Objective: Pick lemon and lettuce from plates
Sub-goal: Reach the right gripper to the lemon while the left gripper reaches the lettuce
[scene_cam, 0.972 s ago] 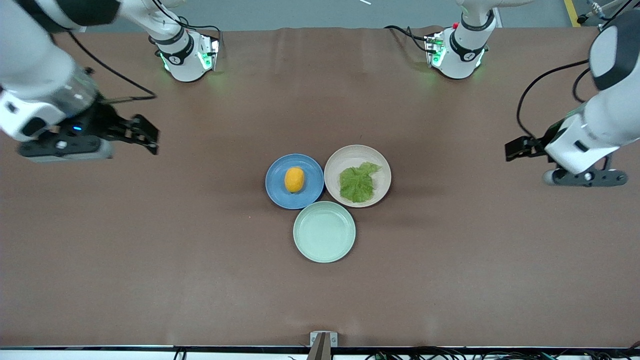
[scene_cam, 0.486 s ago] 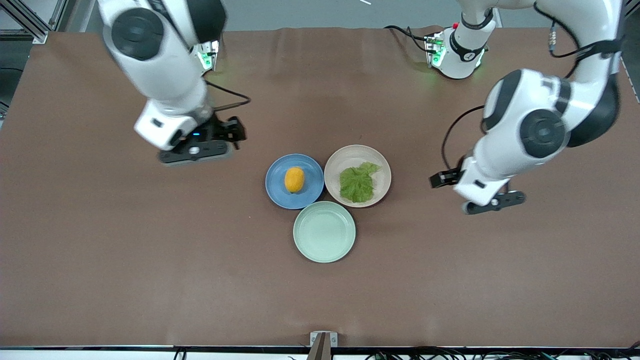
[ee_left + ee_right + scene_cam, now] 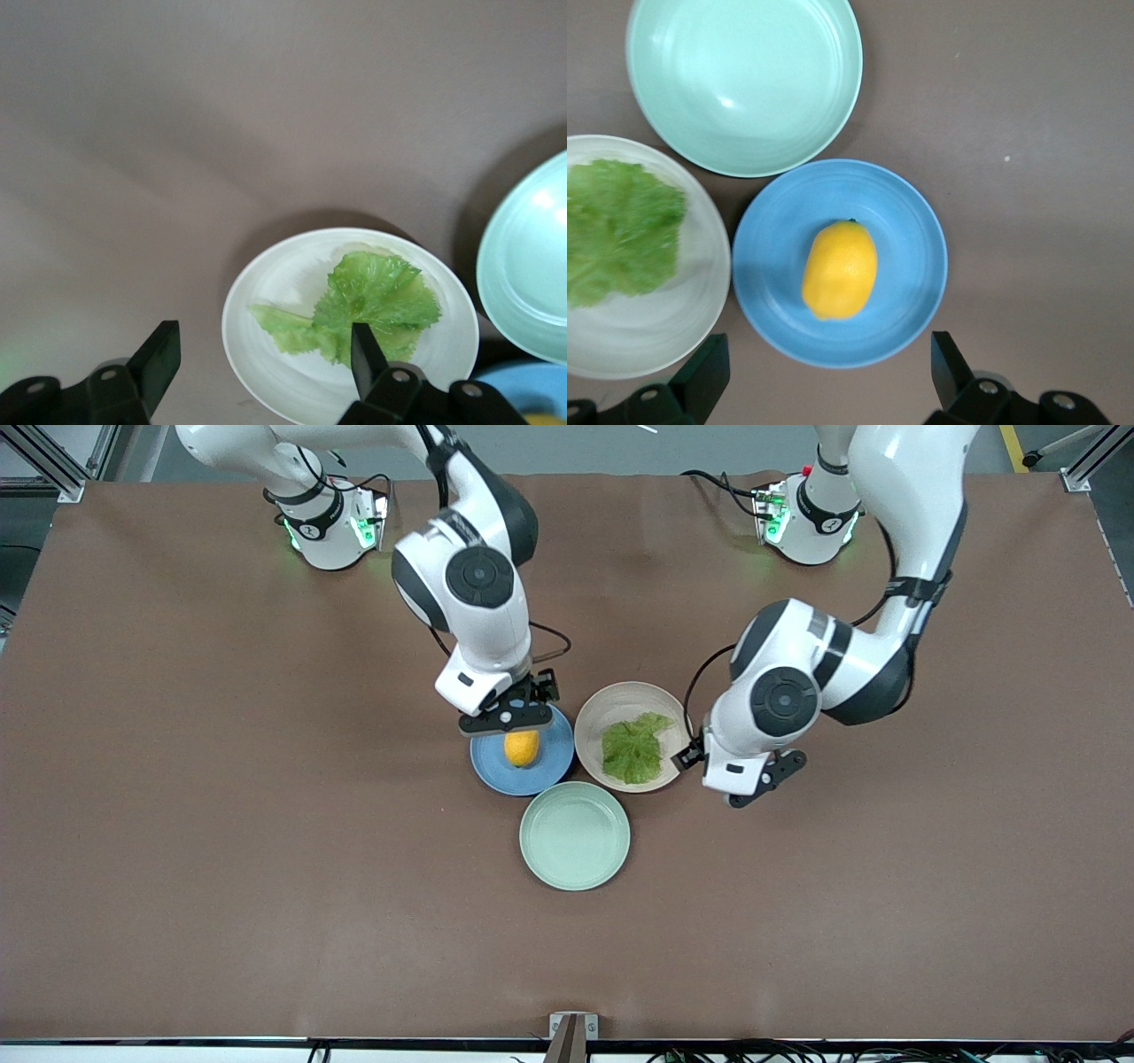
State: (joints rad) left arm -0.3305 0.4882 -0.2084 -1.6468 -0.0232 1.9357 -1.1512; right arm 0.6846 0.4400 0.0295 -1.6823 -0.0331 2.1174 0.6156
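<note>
From the front, nothing was picked yet: the lemon (image 3: 522,747) lay on the blue plate (image 3: 549,772), partly under the right gripper (image 3: 512,717), and the lettuce (image 3: 633,748) lay on the cream plate (image 3: 620,695), just beside the left gripper (image 3: 687,758).

In the left wrist view, the gripper's fingers (image 3: 364,348) were spread wide, one over the lettuce (image 3: 372,297).

In the right wrist view, wide-spread fingers (image 3: 948,356) straddled the blue plate (image 3: 917,221) and lemon (image 3: 840,269); both grasps remained.

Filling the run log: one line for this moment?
right pincer open over lemon on blue plate | left pincer open at lettuce on cream plate | nothing held
</note>
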